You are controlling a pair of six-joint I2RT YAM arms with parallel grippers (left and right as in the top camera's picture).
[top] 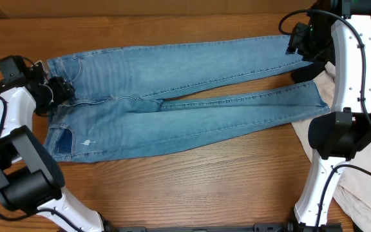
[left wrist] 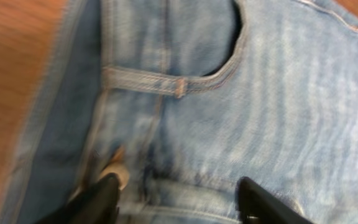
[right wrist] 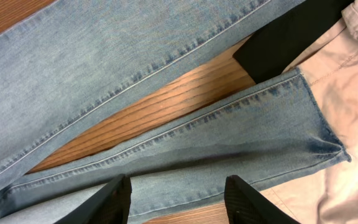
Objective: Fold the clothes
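Jeans [top: 172, 96] spread flat for folding; left pincer [left wrist: 180, 186] over the waistband [left wrist: 135, 124], right pincer [right wrist: 179, 183] near a hem [right wrist: 321, 115], both open, empty

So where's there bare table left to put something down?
The table is bare in a wide strip between the jeans and the near edge. A narrower strip runs behind the jeans along the far edge. Between the two legs only a thin wedge of wood shows. The right end is crowded by a beige garment.

Jeans [top: 172, 103] flat across table [top: 205, 187]
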